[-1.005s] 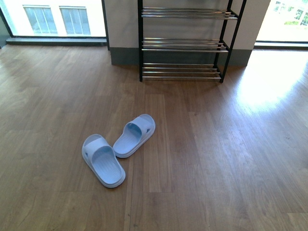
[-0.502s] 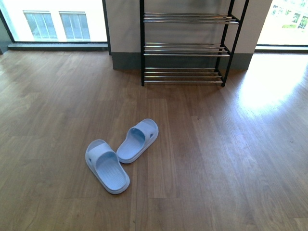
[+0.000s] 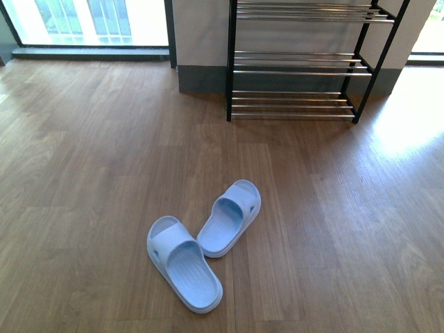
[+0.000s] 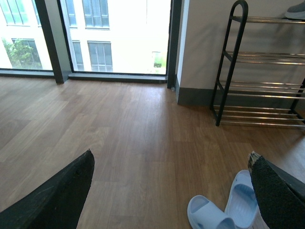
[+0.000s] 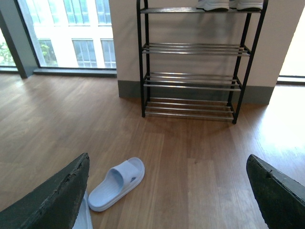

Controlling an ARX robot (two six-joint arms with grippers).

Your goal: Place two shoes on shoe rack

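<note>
left gripper (image 4: 170,155) spread wide with nothing between its fingers, above the wooden floor (image 3: 83,173); right gripper (image 5: 167,156) likewise released and empty. two pale blue slides (image 3: 184,265) lie on the floor just ahead in a shallow v, the right one's heel just beside the left one's strap. beyond them, well apart, the shoe rack (image 3: 298,71) stands against the wall (image 3: 201,31), white-soled sneakers (image 5: 213,5) on a higher tier

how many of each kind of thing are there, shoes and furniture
slides: 2
sneakers, only partly in view: 2
rack: 1
total: 5
</note>
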